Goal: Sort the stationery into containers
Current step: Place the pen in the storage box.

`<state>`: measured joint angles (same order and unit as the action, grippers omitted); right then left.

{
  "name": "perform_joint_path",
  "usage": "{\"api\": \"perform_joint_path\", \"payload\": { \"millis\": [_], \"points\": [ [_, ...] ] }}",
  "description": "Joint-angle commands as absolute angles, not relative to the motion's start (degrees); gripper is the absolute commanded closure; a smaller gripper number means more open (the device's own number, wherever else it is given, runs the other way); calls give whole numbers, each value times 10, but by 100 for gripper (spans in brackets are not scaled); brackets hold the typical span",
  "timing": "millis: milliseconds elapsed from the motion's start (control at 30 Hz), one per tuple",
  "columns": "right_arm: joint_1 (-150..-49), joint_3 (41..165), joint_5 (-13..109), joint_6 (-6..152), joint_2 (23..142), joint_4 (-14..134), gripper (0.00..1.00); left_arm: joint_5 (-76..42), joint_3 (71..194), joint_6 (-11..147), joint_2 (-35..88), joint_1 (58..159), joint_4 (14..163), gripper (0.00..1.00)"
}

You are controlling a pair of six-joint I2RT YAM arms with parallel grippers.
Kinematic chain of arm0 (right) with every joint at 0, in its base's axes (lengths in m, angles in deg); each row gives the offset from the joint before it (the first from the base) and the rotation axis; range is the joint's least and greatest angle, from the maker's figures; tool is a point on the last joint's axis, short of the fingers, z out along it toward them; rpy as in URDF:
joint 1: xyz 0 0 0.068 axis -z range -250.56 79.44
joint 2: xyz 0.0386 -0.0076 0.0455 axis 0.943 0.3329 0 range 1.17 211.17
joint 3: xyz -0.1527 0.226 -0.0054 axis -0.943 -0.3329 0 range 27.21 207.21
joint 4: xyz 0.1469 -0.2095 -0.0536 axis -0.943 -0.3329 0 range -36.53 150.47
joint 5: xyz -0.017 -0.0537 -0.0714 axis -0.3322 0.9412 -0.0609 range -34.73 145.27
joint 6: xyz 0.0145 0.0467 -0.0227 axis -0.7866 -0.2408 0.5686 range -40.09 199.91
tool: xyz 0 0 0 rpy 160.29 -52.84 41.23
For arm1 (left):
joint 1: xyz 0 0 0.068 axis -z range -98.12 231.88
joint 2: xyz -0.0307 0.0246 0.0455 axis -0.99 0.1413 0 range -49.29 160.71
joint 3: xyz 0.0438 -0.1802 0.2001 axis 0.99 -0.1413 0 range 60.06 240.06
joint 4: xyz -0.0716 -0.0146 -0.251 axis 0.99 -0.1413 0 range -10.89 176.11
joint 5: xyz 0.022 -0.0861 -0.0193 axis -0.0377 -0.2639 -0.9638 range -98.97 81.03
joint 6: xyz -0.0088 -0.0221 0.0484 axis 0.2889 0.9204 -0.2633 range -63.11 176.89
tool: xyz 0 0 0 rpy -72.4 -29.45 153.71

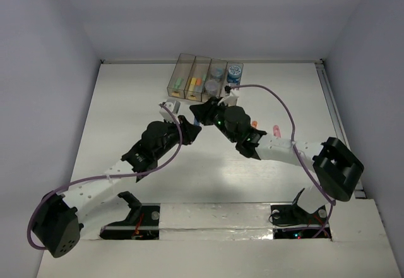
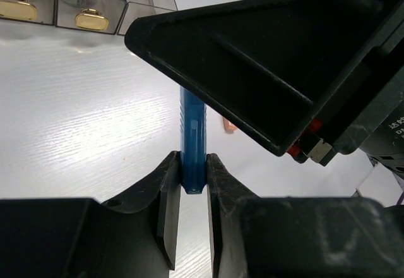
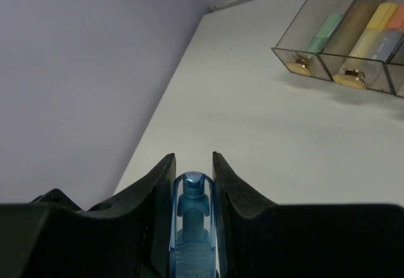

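Left gripper (image 2: pixel 192 167) is clamped on one end of a blue marker stick (image 2: pixel 192 123); right gripper (image 3: pixel 192 164) pinches its clear-capped other end. Left arm (image 1: pixel 120 167) reaches in from 7 o'clock, right arm (image 1: pixel 284 148) from 4 o'clock, meeting mid-table (image 1: pixel 126 101), with the bins (image 1: pixel 184 63) just beyond at 12 o'clock.

You see a translucent blue stick (image 3: pixel 192 224) between black fingers (image 3: pixel 153 191). Your smoky-brown bins (image 3: pixel 302 38) carry gold labels (image 3: pixel 351 76); inside, a green stick (image 3: pixel 325 30) and a yellow stick (image 3: pixel 374 33).
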<state>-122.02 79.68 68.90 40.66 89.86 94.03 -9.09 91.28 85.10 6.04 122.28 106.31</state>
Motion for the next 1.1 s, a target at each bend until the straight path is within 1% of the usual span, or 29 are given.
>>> {"api": "perform_joint_path", "payload": {
  "millis": [0, 100, 133, 267, 367, 400, 467, 500, 567, 667, 767, 800, 867, 900, 967, 1000, 1033, 1067],
  "points": [
    [-1256, 791, 656, 425, 920, 807, 100, -33, 978, 869, 35, 1182, 1257, 100],
    [-1226, 837, 649, 417, 937, 808, 100, -82, 958, 898, 40, 1182, 1257, 100],
    [-1210, 848, 635, 412, 949, 810, 100, -86, 952, 903, 39, 1182, 1257, 100],
    [-1193, 904, 643, 411, 969, 815, 100, -86, 917, 910, 11, 1182, 1230, 100],
    [-1186, 948, 649, 411, 986, 813, 100, -104, 890, 909, -14, 1182, 1224, 87],
    [-1186, 973, 649, 411, 992, 810, 100, -107, 884, 908, -19, 1182, 1223, 79],
    [-1180, 998, 651, 408, 1009, 802, 100, -107, 871, 906, -35, 1182, 1210, 70],
    [-1173, 1009, 650, 407, 1016, 802, 100, -107, 868, 901, -39, 1182, 1205, 63],
    [-1165, 1044, 652, 401, 1038, 798, 100, -110, 860, 899, -53, 1182, 1188, 58],
    [-1152, 1097, 649, 383, 1067, 789, 100, -125, 848, 899, -73, 1182, 1175, 55],
    [-1133, 1155, 637, 369, 1107, 780, 100, -132, 833, 905, -96, 1182, 1161, 49],
    [-1133, 1169, 637, 369, 1116, 776, 100, -132, 829, 904, -102, 1182, 1156, 43],
    [-1116, 1198, 641, 371, 1145, 765, 100, -128, 822, 900, -118, 1182, 1135, 35],
    [-1116, 1224, 642, 375, 1157, 763, 100, -122, 820, 899, -125, 1182, 1129, 29],
    [-1100, 1247, 642, 382, 1194, 763, 100, -113, 813, 895, -148, 1182, 1108, 25],
    [-1095, 1272, 639, 384, 1207, 762, 100, -103, 810, 893, -157, 1182, 1103, 8],
    [-1090, 1288, 632, 384, 1223, 762, 100, -98, 805, 893, -174, 1182, 1098, 1],
    [-1090, 1302, 630, 382, 1255, 763, 99, -95, 801, 894, -182, 1182, 1097, 1]
  ]
}}
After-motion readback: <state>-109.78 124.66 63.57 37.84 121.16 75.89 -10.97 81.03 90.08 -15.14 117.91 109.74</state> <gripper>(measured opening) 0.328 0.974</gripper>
